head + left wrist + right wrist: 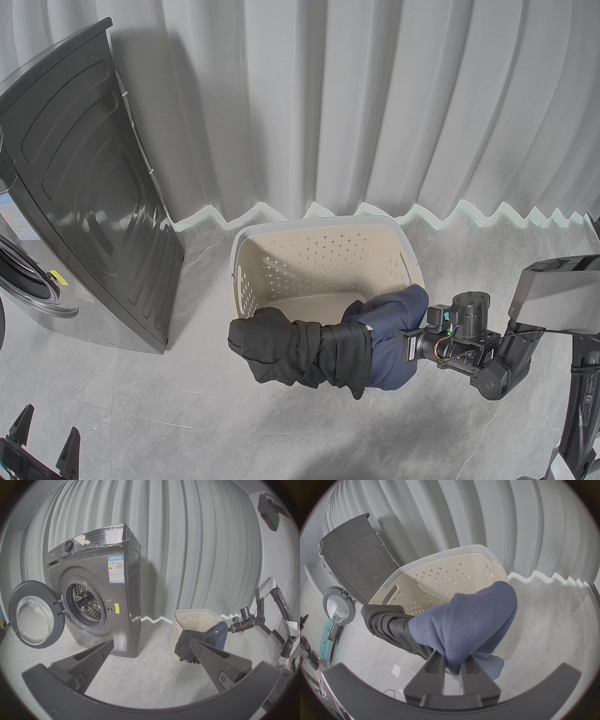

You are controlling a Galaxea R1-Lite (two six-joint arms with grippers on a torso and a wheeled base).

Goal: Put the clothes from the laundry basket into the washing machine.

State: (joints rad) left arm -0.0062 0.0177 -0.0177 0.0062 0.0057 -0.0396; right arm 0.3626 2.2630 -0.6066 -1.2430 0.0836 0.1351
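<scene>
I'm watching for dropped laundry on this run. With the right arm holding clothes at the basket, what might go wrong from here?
The right gripper clamps the blue garment; the black garment may be merely tangled with it and could drop in transit.
The black garment hangs across the laundry basket's near rim, so pulling away might drag or tip it.
The long bundle could catch on the washing machine's open door.

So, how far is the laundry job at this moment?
Done: the washing machine door stands open. In hand: the right gripper is shut on the blue garment, a black garment hanging with it at the near rim of the laundry basket. Left: carrying both to the drum; the basket floor that shows looks bare.
</scene>
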